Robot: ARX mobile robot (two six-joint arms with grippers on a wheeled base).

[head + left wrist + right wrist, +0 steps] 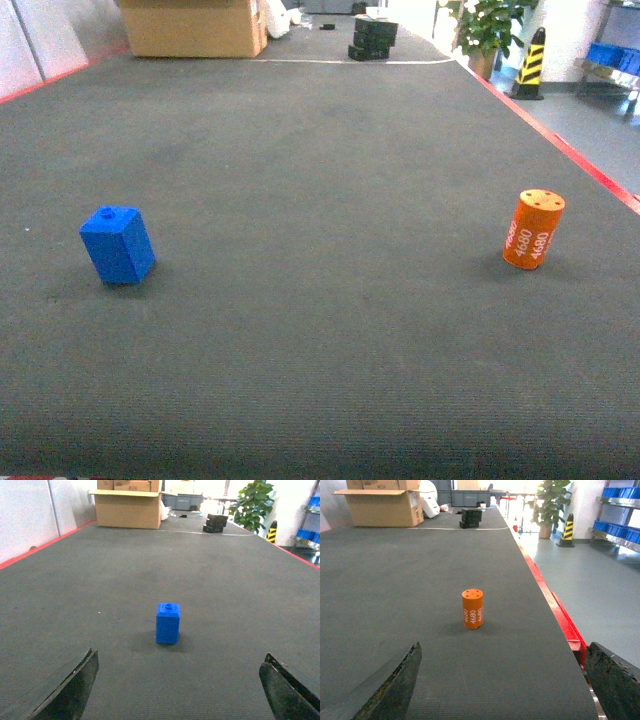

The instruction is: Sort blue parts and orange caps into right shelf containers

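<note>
A blue part (117, 245) stands on the dark mat at the left, and an orange cap (533, 229) marked 4680 stands upright at the right. Neither gripper shows in the head view. In the left wrist view my left gripper (180, 655) is open wide, with the blue part (167, 623) ahead of it and apart from its fingers. My right gripper (505, 646) is also open and holds nothing, with the orange cap (472, 609) standing ahead of it, slightly left. The right shelf (619, 502) carries blue containers (612, 492) far off at the upper right.
The table's red edge (560, 615) runs close to the right of the cap, with floor beyond it. A cardboard box (193, 26), black blocks (372, 40), a potted plant (487, 28) and a yellow-black cone (530, 62) stand at the far end.
</note>
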